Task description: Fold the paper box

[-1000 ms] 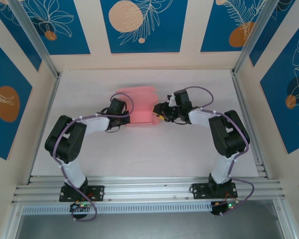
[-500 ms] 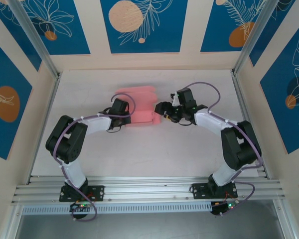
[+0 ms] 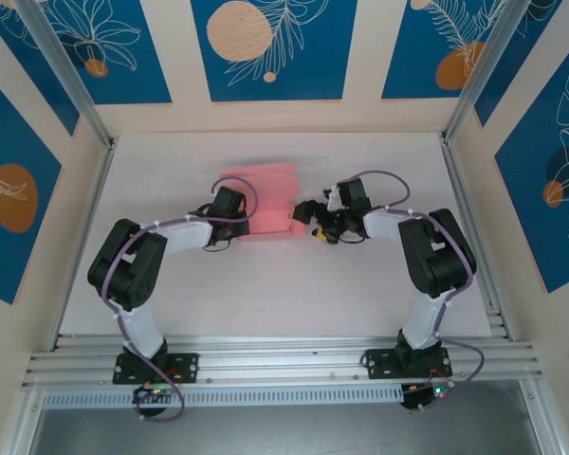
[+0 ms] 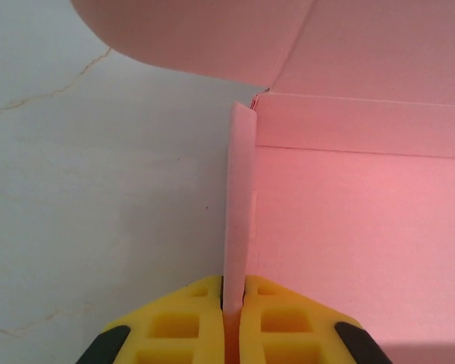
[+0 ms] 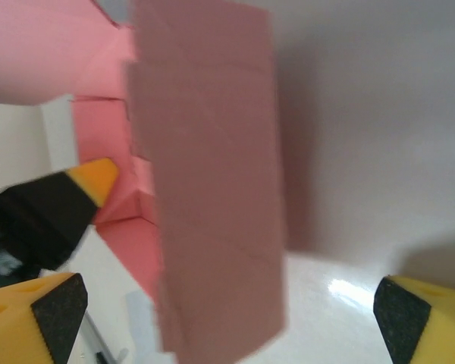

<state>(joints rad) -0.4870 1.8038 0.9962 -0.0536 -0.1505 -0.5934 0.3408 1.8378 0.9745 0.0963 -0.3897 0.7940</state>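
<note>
2 robot arms meet over a salmon-pink paper box (image 3: 266,194) lying half-folded on the white bench (image 3: 266,294), nearer the far edge than the near one and roughly midway between the left and right edges

The left gripper (image 3: 243,210) reaches in at the card's left side, the right gripper (image 3: 302,210) at its right side, so the box sits between the 2

Seen from the left wrist, the left gripper (image 4: 233,299) is clamped tight on a narrow upright flap of the paper box (image 4: 349,205), its yellow fingers (image 4: 189,318) pressed against either face of the thin card with no gap showing, and the flap rises straight up from the pinch; a flat pink panel spreads to the right of it and a rounded flap hangs across the top of the view, bare bench to the left

Seen from the right wrist, the right gripper (image 5: 227,311) stands wide apart – 1 black-padded yellow fingertip (image 5: 38,303) low on the left, the other low on the right – and a tall, blurred panel of the paper box (image 5: 212,189) stands upright between them, touching neither pad
</note>
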